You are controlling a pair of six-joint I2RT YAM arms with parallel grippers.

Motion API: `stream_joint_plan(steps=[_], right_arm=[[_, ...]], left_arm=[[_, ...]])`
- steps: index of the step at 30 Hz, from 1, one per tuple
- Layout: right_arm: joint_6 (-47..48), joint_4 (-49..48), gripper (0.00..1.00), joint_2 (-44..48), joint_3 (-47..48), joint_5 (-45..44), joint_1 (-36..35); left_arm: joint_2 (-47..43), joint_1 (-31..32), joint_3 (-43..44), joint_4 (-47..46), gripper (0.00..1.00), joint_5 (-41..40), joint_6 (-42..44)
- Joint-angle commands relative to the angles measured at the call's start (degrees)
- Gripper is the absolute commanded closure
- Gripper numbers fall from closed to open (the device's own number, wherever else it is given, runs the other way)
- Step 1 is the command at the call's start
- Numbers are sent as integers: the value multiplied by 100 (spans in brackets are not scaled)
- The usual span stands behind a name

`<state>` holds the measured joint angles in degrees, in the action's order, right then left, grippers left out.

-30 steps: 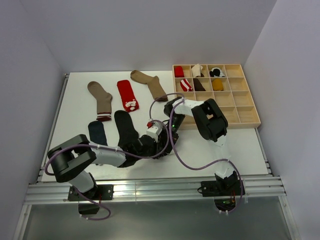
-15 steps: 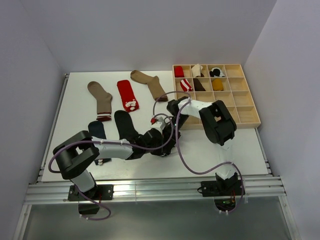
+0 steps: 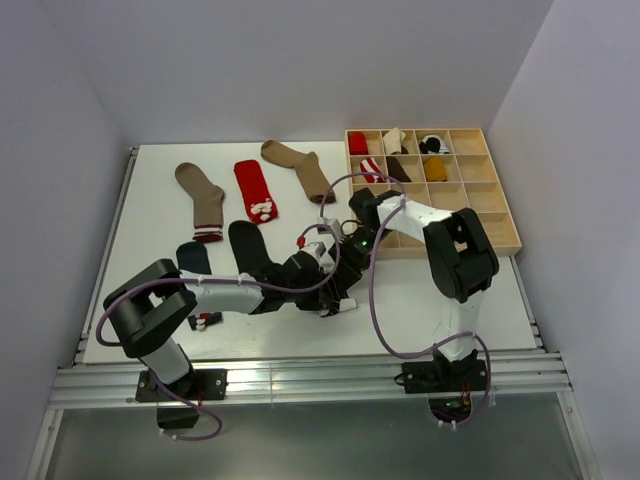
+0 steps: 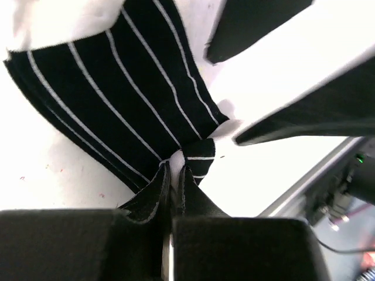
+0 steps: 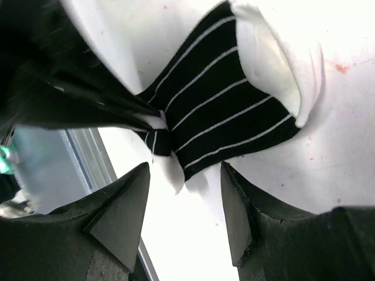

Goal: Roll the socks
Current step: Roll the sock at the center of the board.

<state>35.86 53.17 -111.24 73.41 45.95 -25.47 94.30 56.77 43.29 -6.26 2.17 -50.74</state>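
Striped sock [image 4: 117,99]: black with thin white lines, spread on the table [image 5: 340,152] directly ahead of my left gripper [image 4: 174,175], whose jaws are pinched together on one bunched corner of it. My right gripper [image 5: 184,172] hovers above that same corner, jaws apart, nothing held. Risk, in my judgement: the pinch is shallow, so a pull may slip the fabric free. Both sets of fingers crowd one spot and may collide.

The flat white table [image 3: 150,230] bears a tan fabric sock [image 3: 202,198], a second tan sock [image 3: 300,167], a red sock [image 3: 255,188], a plain black sock [image 3: 248,245], a navy sock [image 3: 192,258] and a black white-striped sock [image 4: 129,99]. A pale wooden gridded tray [image 3: 495,230] sits at its far right.
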Motion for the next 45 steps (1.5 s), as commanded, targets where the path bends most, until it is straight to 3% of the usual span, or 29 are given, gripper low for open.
stream_joint_plan(steps=[1,9,18,26,34,45], right_arm=[[-35,-341,41,681,-212,36,42],[96,-1027,45,1552,-889,-332,78],[632,-2731,46,3386,-2758,-1113,-98],[747,-4174,47,4663,-4070,-2661,-1696],[914,-4209,46,4770,-4212,-2943,-2733],[932,-4051,47,4559,-4150,-3136,-3499]], left_arm=[[-96,-184,-215,477,100,730,-94],[-140,-817,-409,599,100,1715,-68],[167,-1098,-189,987,100,2857,-331],[519,-1247,-215,890,98,3333,-682],[703,-1362,-93,986,98,3386,-832],[906,-1459,74,1075,95,3465,-806]])
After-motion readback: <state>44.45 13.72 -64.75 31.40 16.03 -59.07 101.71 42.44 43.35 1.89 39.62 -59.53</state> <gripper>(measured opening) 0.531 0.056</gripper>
